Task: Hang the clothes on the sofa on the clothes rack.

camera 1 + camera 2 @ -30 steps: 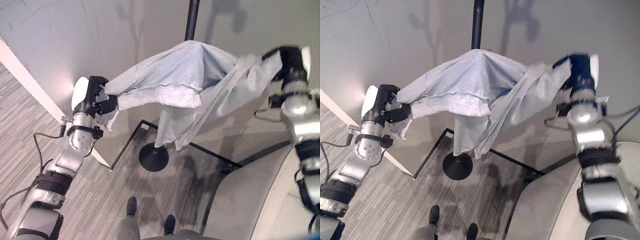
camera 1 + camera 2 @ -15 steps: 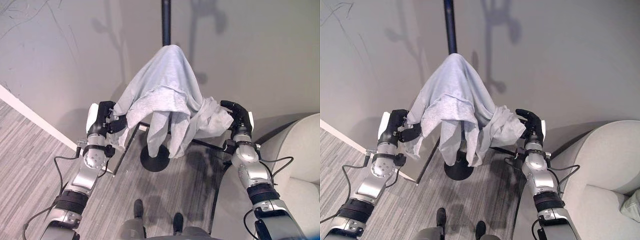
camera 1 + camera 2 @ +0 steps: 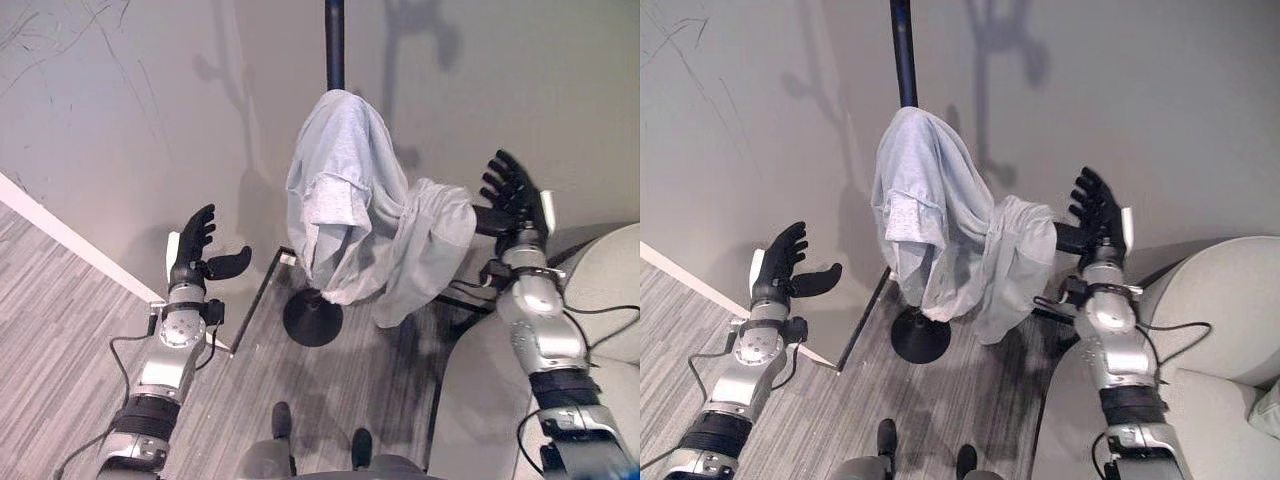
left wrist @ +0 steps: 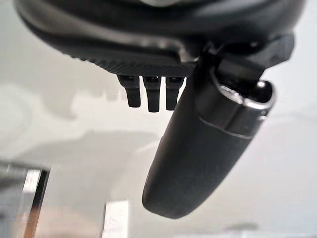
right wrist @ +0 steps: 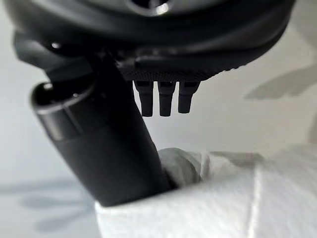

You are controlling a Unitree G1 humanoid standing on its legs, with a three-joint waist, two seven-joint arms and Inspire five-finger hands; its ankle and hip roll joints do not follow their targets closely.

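A light grey garment (image 3: 345, 200) hangs draped over the black pole of the clothes rack (image 3: 333, 40), and one fold bulges out to the right. The rack's round base (image 3: 313, 318) stands on the floor below. My left hand (image 3: 195, 245) is open, well to the left of the cloth, with nothing in it; its straight fingers (image 4: 151, 94) show in the left wrist view. My right hand (image 3: 512, 190) is open beside the right fold, fingers spread upward. Its thumb (image 5: 99, 148) lies in the cloth (image 5: 208, 198).
A pale sofa (image 3: 1210, 300) stands at the right, close to my right arm. A grey wall (image 3: 120, 120) rises just behind the rack, with a white skirting strip (image 3: 70, 240) at the left. A black-edged floor panel (image 3: 255, 300) lies by the base.
Both hands have opened, but the garment still hangs on my right thumb. The cloth has dropped closer to the pole. Both hands moved down.
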